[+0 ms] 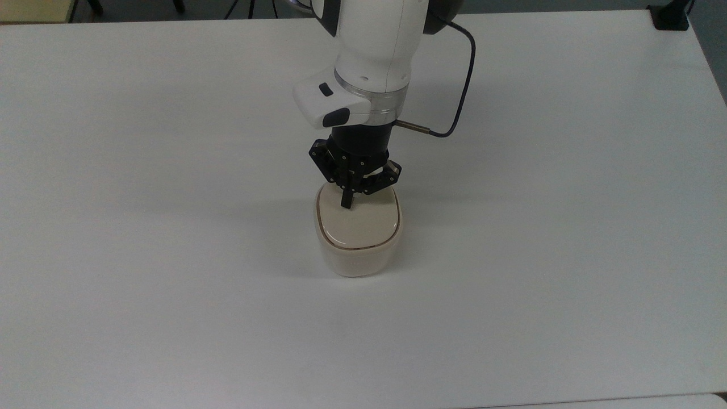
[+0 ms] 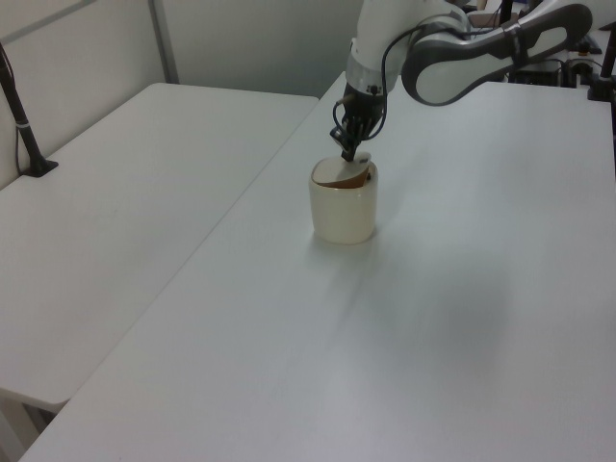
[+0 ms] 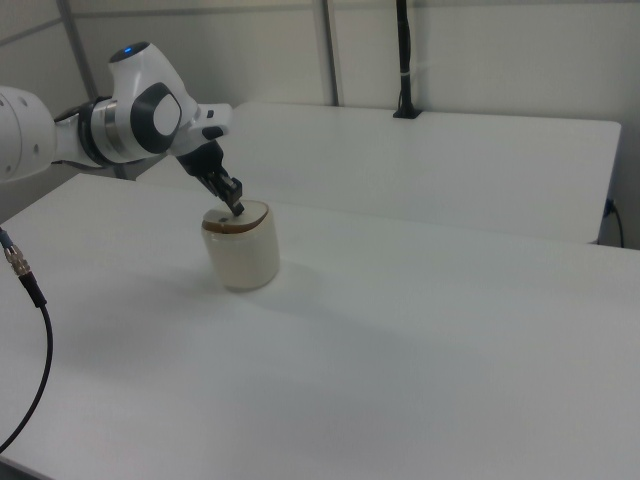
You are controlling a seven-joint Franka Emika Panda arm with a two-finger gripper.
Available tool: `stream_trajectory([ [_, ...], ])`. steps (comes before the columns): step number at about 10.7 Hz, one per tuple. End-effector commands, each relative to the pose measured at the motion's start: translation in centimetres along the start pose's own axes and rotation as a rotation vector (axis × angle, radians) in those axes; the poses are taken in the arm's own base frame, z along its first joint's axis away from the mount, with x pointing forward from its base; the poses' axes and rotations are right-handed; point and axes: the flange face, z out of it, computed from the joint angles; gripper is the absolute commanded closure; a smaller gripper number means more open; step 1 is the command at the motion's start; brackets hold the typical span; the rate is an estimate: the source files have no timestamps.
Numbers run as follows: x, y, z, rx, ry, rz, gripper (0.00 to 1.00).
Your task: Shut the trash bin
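One cream trash bin (image 1: 358,238) on white table (image 1: 170,227), no readable writing, hand (image 1: 346,204) clenched, fingertips seemingly touching nearly-shut lid (image 1: 358,221).

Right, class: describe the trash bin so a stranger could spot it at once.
Start at the big white table. Near its middle, beneath the arm's black tool, stands the trash bin: a small cream tub with rounded corners, the table's one loose item.

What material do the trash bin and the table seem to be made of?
The trash bin looks like cream plastic with a smooth, slightly glossy finish: soft highlights sit on its rounded lid. The table appears to be white laminate or a painted board, matte and even; which one is unclear.
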Motion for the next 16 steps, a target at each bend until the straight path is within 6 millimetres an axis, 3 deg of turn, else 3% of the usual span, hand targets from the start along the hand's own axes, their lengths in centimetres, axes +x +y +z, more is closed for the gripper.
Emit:
stream_trajectory([
  [1,-2.1,-0.3,0.9,-0.025,-0.034,-0.059,1.00],
  [7,-2.9,-0.8,3.8,-0.059,-0.056,-0.080,1.00],
  [8,-2.7,-0.6,3.6,-0.058,-0.053,-0.078,1.00],
  [9,-2.3,-0.2,2.4,-0.051,-0.042,-0.073,1.00],
  [13,-1.3,2.9,-6.4,-0.034,-0.034,-0.006,1.00],
  [14,-1.5,4.0,-8.9,-0.024,-0.064,0.024,0.82],
  [16,-2.1,6.0,-12.8,-0.012,-0.101,0.062,0.15],
])
